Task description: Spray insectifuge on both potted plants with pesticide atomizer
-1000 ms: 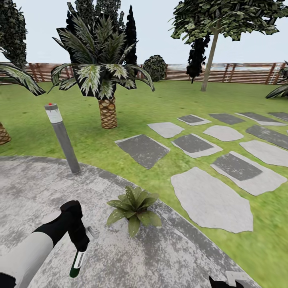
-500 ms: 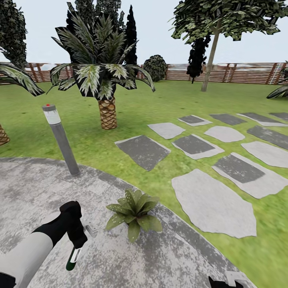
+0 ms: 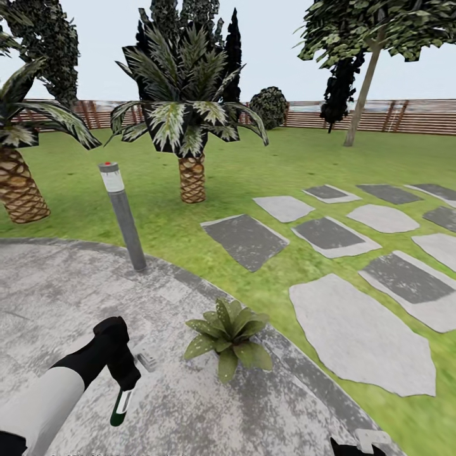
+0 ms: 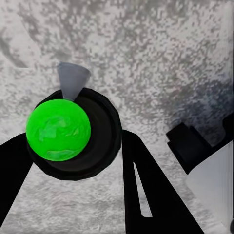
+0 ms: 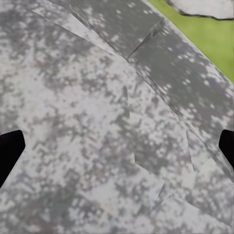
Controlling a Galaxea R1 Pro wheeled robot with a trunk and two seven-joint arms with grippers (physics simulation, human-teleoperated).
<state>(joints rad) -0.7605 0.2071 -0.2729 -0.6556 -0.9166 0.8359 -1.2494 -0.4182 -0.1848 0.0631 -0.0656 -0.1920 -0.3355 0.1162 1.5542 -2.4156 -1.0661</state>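
- The left claw (image 3: 121, 380) is clenched around the pesticide atomizer (image 3: 120, 408), held dark-green end down over the patio (image 3: 57, 297), near the potted plant (image 3: 229, 332).
- The plant's pot is hidden under its leaves.
- The right claw (image 5: 117, 146) is spread wide; just its fingertips (image 5: 9, 148) show.
- Since a second ago the camera has swung left, so another palm trunk (image 3: 22, 187) shows; the atomizer sits slightly higher.
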